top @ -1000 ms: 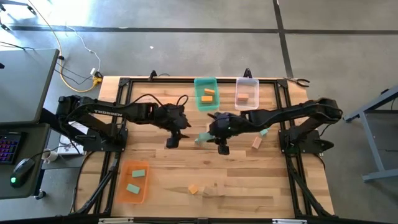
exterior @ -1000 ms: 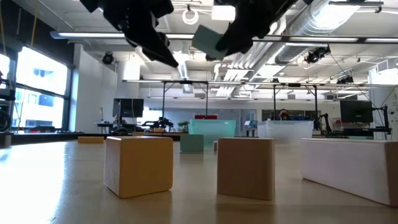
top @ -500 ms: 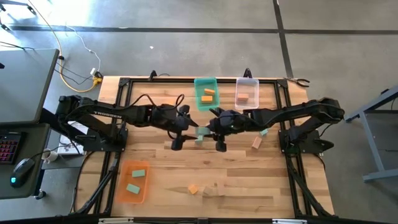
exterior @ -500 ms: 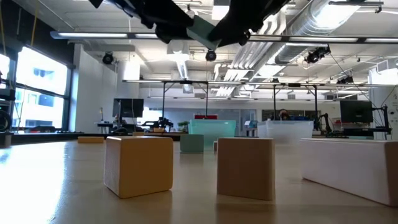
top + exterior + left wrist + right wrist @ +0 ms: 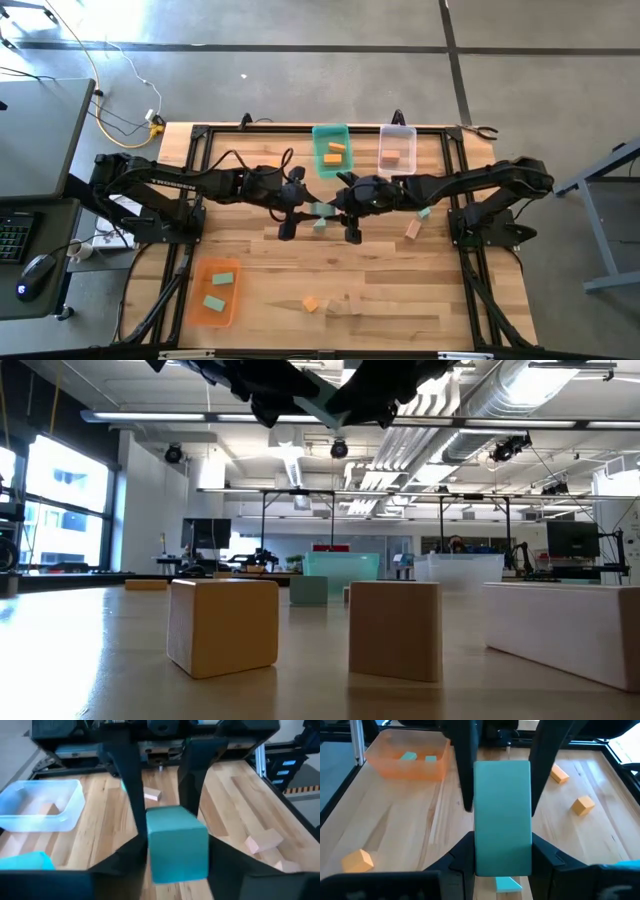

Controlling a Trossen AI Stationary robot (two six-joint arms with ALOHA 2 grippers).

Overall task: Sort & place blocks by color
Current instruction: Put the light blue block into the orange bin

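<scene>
Closing in since a second ago, the left gripper (image 5: pixel 297 207) now brackets the teal-green wooden block (image 5: pixel 321 210) pinched by the right gripper (image 5: pixel 342 210) — apparently a mid-air handover, left jaws spread around it

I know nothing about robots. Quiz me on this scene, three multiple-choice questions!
1. Where is the teal block? A in a bin; B between both claws; C on the floor.
2. How many blocks lie in the orange bin? A two; B none; C five.
3. The teal block is: A set down; B held in the air; C stacked.
Answers: 1B, left claw and right claw flank it; 2A, two teal ones show; 3B, low view shows it high above the table.
</scene>
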